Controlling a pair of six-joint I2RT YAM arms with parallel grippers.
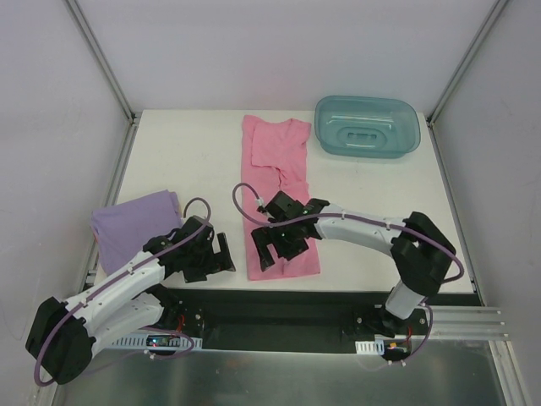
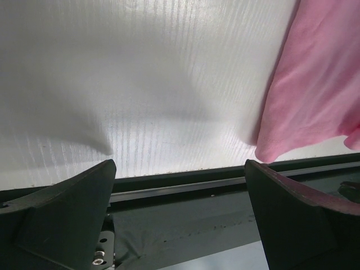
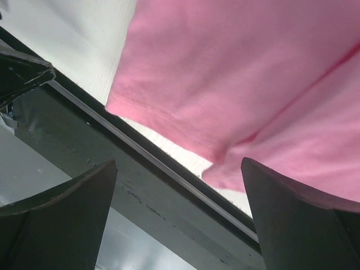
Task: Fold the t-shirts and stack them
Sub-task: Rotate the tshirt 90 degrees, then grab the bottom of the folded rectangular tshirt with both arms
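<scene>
The pink t-shirt (image 1: 277, 182) lies folded lengthwise in a long strip down the middle of the white table, collar at the far end. Its near hem shows in the right wrist view (image 3: 236, 84) and its edge in the left wrist view (image 2: 315, 84). The lavender t-shirt (image 1: 133, 224) lies folded at the table's left edge. My right gripper (image 1: 272, 249) is open and empty over the pink shirt's near left corner. My left gripper (image 1: 221, 258) is open and empty just left of that hem, above the table's near edge.
A translucent teal plastic tub (image 1: 367, 126) stands at the far right of the table (image 1: 186, 152). A black rail (image 1: 279, 309) runs along the table's near edge. White walls with metal posts close in the left, right and back.
</scene>
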